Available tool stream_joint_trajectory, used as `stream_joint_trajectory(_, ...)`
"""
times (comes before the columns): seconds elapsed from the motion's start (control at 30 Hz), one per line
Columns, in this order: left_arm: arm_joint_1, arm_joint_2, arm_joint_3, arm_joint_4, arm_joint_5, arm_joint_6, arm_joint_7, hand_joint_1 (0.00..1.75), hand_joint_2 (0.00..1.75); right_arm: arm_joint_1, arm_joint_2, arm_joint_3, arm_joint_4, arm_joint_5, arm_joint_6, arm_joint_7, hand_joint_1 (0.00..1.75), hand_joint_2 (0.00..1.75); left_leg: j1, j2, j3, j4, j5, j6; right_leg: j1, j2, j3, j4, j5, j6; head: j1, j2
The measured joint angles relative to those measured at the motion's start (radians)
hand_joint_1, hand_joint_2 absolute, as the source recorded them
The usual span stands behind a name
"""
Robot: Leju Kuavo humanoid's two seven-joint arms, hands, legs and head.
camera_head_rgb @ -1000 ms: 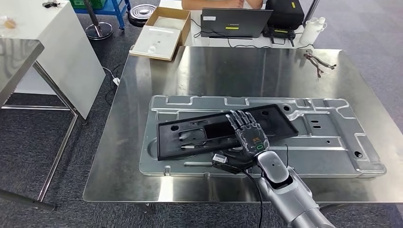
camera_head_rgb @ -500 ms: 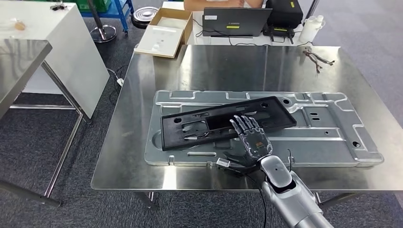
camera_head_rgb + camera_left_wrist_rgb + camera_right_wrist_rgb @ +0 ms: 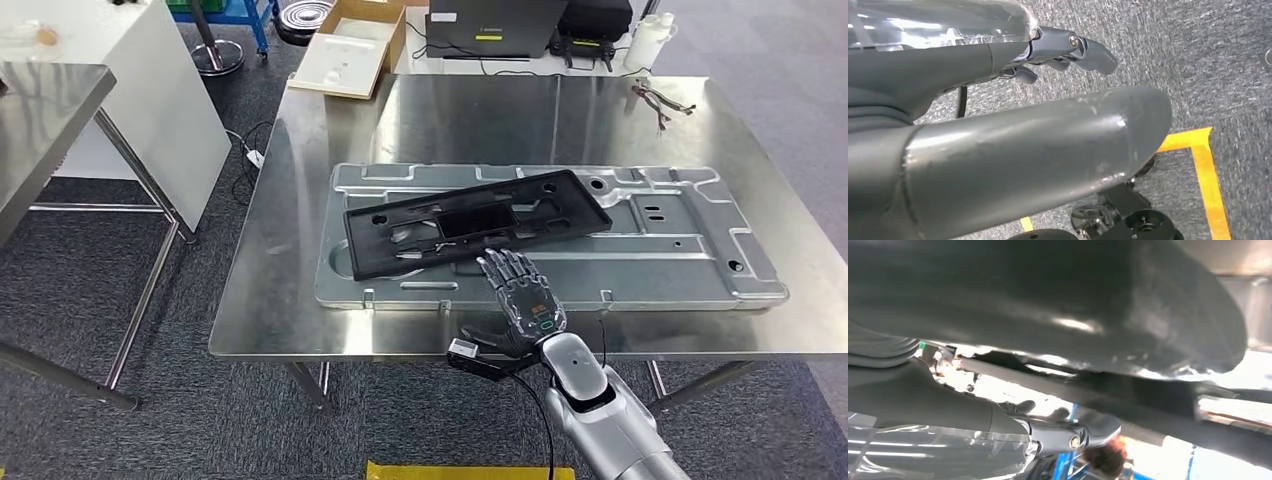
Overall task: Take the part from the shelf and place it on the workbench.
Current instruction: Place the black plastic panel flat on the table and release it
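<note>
From my head camera I look down on a shiny steel bench that fills the middle of the frame. On it lies a large grey pressed-metal panel, running left to right. A long black plastic part rests flat on top of that panel, slightly tilted, its left end lower in the frame than its right end.

My right hand comes up from the lower centre of the frame on its silver arm. The fingers are spread apart and stretched toward the part, and the hand holds nothing. It sits over the near edge of the bench, with its fingertips just short of the black part and not touching it.

In the left wrist camera my left hand takes up the frame's left and middle. Its thick thumb and dark fingers are loose, with nothing in them. Past it I see grey carpet and a yellow line on the floor.

At the top centre of the head view are an open cardboard box and a laptop. A bundle of wires lies at the upper right corner of the bench. A white cabinet stands at upper left.
</note>
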Motion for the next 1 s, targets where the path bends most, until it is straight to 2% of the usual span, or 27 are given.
stream_joint_trajectory(0.07,0.002,0.0,0.001,0.0,0.0,-0.001,0.001,0.0,0.0,0.002,0.0,0.0,0.0,0.001,-0.001,0.0,0.0,0.0,0.001,-0.001,-0.002,-0.008,0.016,-0.015,0.003,-0.001,-0.002,-0.018,0.011,-0.009,0.0,0.0)
stream_joint_trajectory(0.1,0.003,-0.001,0.001,0.0,0.0,-0.001,0.001,0.0,0.0,0.003,0.0,0.0,0.0,0.001,-0.001,0.0,0.0,0.0,0.002,-0.001,-0.005,-0.006,0.012,-0.021,0.001,-0.003,-0.006,-0.024,0.021,-0.015,0.0,0.0)
stream_joint_trajectory(0.13,0.005,-0.001,0.001,0.0,0.0,-0.001,0.001,0.0,0.0,0.004,0.0,0.0,0.0,0.002,-0.001,0.0,0.0,0.0,0.002,-0.002,-0.013,0.008,-0.01,-0.025,-0.001,-0.005,-0.013,-0.03,0.034,-0.023,0.0,0.0)
stream_joint_trajectory(0.17,0.007,-0.001,0.001,0.0,0.0,-0.002,0.001,0.0,0.0,0.006,-0.001,0.0,0.0,0.003,-0.001,0.0,0.0,0.0,0.002,-0.002,-0.024,0.041,-0.051,-0.027,-0.003,-0.007,-0.022,-0.035,0.047,-0.031,0.0,0.0)
stream_joint_trajectory(0.23,0.008,-0.001,0.001,0.0,0.0,-0.003,0.002,0.0,0.0,0.01,-0.005,0.0,0.0,0.007,-0.001,0.0,0.0,0.0,0.003,-0.001,-0.052,0.157,-0.154,-0.028,0.0,-0.009,-0.049,-0.035,0.07,-0.04,0.0,0.0)
stream_joint_trajectory(0.27,0.008,-0.001,0.001,0.0,0.0,-0.003,0.002,0.0,0.0,0.013,-0.007,0.0,0.001,0.008,-0.001,0.0,0.0,0.0,0.003,-0.001,-0.061,0.218,-0.186,-0.03,0.002,-0.01,-0.065,-0.033,0.08,-0.042,0.0,0.0)
stream_joint_trajectory(0.3,0.008,-0.001,0.001,0.0,0.0,-0.003,0.003,0.0,0.0,0.016,-0.008,0.0,0.001,0.01,-0.001,0.0,0.0,0.0,0.003,-0.001,-0.059,0.259,-0.193,-0.031,0.004,-0.011,-0.081,-0.029,0.09,-0.042,0.0,0.0)
stream_joint_trajectory(0.33,0.008,-0.001,0.001,0.0,0.0,-0.003,0.003,0.0,0.0,0.019,-0.009,0.0,0.002,0.011,-0.002,0.0,0.0,0.0,0.003,-0.001,-0.047,0.273,-0.179,-0.031,0.005,-0.011,-0.098,-0.025,0.099,-0.042,0.0,0.0)
stream_joint_trajectory(0.37,0.008,-0.001,0.001,0.0,0.0,-0.003,0.003,0.0,0.0,0.021,-0.009,0.0,0.002,0.012,-0.002,0.0,0.0,0.0,0.002,-0.001,-0.017,0.252,-0.15,-0.029,0.006,-0.011,-0.115,-0.02,0.109,-0.04,0.0,0.0)
stream_joint_trajectory(0.4,0.008,-0.001,0.001,0.0,0.0,-0.003,0.004,0.0,0.0,0.023,-0.009,0.0,0.002,0.012,-0.002,0.0,0.0,0.0,0.001,-0.001,0.029,0.201,-0.123,-0.025,0.006,-0.011,-0.13,-0.013,0.117,-0.038,0.0,0.0)
stream_joint_trajectory(0.47,0.004,0.0,0.001,0.0,0.0,-0.002,0.004,0.0,0.0,0.025,-0.01,0.0,0.001,0.013,-0.002,0.0,0.0,0.0,-0.004,-0.001,0.132,0.06,-0.121,-0.015,0.008,-0.012,-0.154,0.0,0.132,-0.03,0.0,0.0)
stream_joint_trajectory(0.5,0.003,0.0,0.001,0.0,0.0,-0.002,0.004,0.0,0.0,0.025,-0.01,0.0,0.001,0.013,-0.002,0.001,0.0,0.0,-0.008,-0.001,0.163,0.009,-0.133,-0.011,0.007,-0.013,-0.158,0.002,0.139,-0.024,0.0,0.0)
stream_joint_trajectory(0.53,0.003,0.0,0.001,-0.001,0.0,-0.002,0.005,0.0,0.0,0.025,-0.01,0.0,0.001,0.013,-0.002,0.001,0.0,0.0,-0.012,-0.001,0.176,-0.018,-0.144,-0.007,0.007,-0.015,-0.16,0.001,0.148,-0.018,0.0,0.0)
stream_joint_trajectory(0.6,0.004,0.0,0.002,-0.001,0.0,-0.002,0.007,0.0,0.0,0.027,-0.01,0.0,0.002,0.014,-0.002,0.001,0.0,0.0,-0.011,0.001,0.168,-0.03,-0.128,0.005,0.004,-0.014,-0.162,-0.005,0.163,-0.006,0.0,0.0)
stream_joint_trajectory(0.63,0.004,-0.001,0.002,0.0,0.0,-0.002,0.007,0.0,0.0,0.028,-0.01,0.0,0.002,0.014,-0.002,0.001,0.0,0.0,-0.009,0.003,0.16,-0.033,-0.115,0.012,0.003,-0.011,-0.168,0.001,0.149,0.0,0.0,0.0)
stream_joint_trajectory(0.67,0.005,-0.001,0.002,0.0,0.0,-0.002,0.007,0.0,0.0,0.03,-0.009,0.0,0.002,0.014,-0.002,0.001,0.0,0.0,-0.005,0.007,0.149,-0.037,-0.1,0.02,0.002,-0.008,-0.179,0.024,0.115,0.005,0.0,0.0)
stream_joint_trajectory(0.73,0.004,-0.002,0.002,0.0,0.0,-0.002,0.008,0.0,0.0,0.036,-0.006,-0.002,0.003,0.01,-0.006,0.001,0.0,0.0,-0.003,0.01,0.121,-0.039,-0.073,0.03,-0.005,-0.004,-0.207,0.126,0.008,0.017,0.0,0.0)
stream_joint_trajectory(0.77,0.005,-0.002,0.002,0.0,0.0,-0.002,0.008,0.0,0.0,0.044,-0.003,-0.006,0.003,0.005,-0.01,0.001,0.0,0.0,-0.003,0.011,0.105,-0.038,-0.061,0.031,-0.009,-0.004,-0.218,0.19,-0.032,0.022,0.0,0.0)
stream_joint_trajectory(0.8,0.006,-0.002,0.003,0.0,0.0,-0.002,0.007,0.0,0.0,0.055,-0.001,-0.01,0.002,-0.003,-0.017,0.0,0.0,0.0,-0.002,0.011,0.089,-0.037,-0.05,0.029,-0.013,-0.004,-0.222,0.242,-0.046,0.028,0.0,0.0)
stream_joint_trajectory(0.83,0.008,-0.003,0.005,0.0,0.0,-0.002,0.007,0.0,0.0,0.069,0.001,-0.015,0.002,-0.015,-0.025,-0.004,0.0,0.0,-0.001,0.011,0.073,-0.035,-0.039,0.026,-0.017,-0.004,-0.214,0.271,-0.035,0.032,0.0,0.0)
stream_joint_trajectory(0.87,0.01,-0.004,0.007,0.0,0.001,-0.002,0.006,0.0,0.0,0.085,0.002,-0.022,0.0,-0.033,-0.036,-0.012,0.0,0.0,0.0,0.011,0.057,-0.032,-0.029,0.022,-0.021,-0.004,-0.19,0.267,-0.008,0.036,0.0,0.0)
stream_joint_trajectory(0.9,0.012,-0.004,0.01,0.0,0.003,-0.001,0.005,0.0,0.0,0.102,0.002,-0.028,-0.004,-0.056,-0.048,-0.024,0.0,0.0,0.002,0.011,0.042,-0.028,-0.021,0.017,-0.026,-0.004,-0.15,0.23,0.02,0.039,0.0,0.0)
stream_joint_trajectory(0.93,0.013,-0.005,0.014,0.0,0.005,0.001,0.003,0.0,0.0,0.121,0.002,-0.038,-0.01,-0.084,-0.061,-0.039,0.0,0.0,0.003,0.01,0.029,-0.023,-0.014,0.01,-0.029,-0.004,-0.096,0.167,0.03,0.041,0.0,0.0)
stream_joint_trajectory(0.97,0.014,-0.006,0.019,0.0,0.007,0.004,0.001,0.0,0.0,0.142,0.002,-0.05,-0.019,-0.121,-0.076,-0.058,0.0,0.0,0.003,0.009,0.019,-0.017,-0.008,0.004,-0.029,-0.002,-0.042,0.094,0.022,0.038,0.0,0.0)
stream_joint_trajectory(1.0,0.016,-0.006,0.025,0.0,0.009,0.007,-0.002,0.0,0.0,0.164,0.002,-0.064,-0.028,-0.159,-0.09,-0.076,0.0,0.0,0.003,0.008,0.014,-0.013,-0.002,-0.003,-0.027,-0.002,-0.002,0.035,0.006,0.034,0.0,0.0)
